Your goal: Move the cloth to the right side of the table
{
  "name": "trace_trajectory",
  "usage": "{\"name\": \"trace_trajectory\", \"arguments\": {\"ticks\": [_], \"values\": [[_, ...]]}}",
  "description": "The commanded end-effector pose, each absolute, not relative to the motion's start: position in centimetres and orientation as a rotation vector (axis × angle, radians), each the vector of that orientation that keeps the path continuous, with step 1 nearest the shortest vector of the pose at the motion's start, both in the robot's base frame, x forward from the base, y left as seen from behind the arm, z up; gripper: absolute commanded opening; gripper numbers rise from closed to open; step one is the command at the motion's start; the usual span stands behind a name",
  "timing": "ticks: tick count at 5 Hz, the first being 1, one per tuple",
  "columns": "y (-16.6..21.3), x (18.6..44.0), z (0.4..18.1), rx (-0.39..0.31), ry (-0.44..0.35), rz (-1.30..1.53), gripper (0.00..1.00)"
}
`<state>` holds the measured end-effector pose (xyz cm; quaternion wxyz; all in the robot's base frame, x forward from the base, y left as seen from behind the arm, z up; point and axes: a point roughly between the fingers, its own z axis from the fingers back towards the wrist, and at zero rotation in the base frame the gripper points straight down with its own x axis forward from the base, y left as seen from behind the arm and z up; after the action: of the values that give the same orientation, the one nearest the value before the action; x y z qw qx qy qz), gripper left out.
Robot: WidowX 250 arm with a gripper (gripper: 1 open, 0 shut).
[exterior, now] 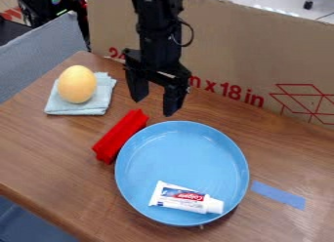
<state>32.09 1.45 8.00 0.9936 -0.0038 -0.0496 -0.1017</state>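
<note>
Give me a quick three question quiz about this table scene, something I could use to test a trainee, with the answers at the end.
1. True or false: the cloth lies at the left side of the table.
2. What rests on the cloth? A) a toothpaste tube B) a yellow egg-shaped object C) a red block
3. Fill in: the gripper hangs above the table with its jaws ____ and nothing between them.

Key:
1. True.
2. B: the yellow egg-shaped object sits on it; the toothpaste tube lies in the blue plate, and the red block lies on the table beside the plate.
3. open.
</note>
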Motion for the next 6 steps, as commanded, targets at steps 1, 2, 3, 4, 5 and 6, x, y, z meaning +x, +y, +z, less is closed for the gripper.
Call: {"name": "trace_trajectory", "arguments": {"ticks": [1, 2, 3, 4, 5, 6], "values": [[0.9, 31.8, 6.3, -0.007, -0.125, -0.197, 1.00], [1.3, 32.9, 5.0, -0.036, -0.126, -0.180, 1.00], [1.4, 31.3, 2.8, -0.050, -0.115, -0.150, 1.00], [2.1, 31.0, 0.4, -0.048, -0.104, -0.130, 1.00], [1.9, 30.0, -1.2, -0.059, -0.115, -0.117, 1.00], [2.5, 30.3, -2.4, -0.052, -0.119, -0.122, 1.00]]}}
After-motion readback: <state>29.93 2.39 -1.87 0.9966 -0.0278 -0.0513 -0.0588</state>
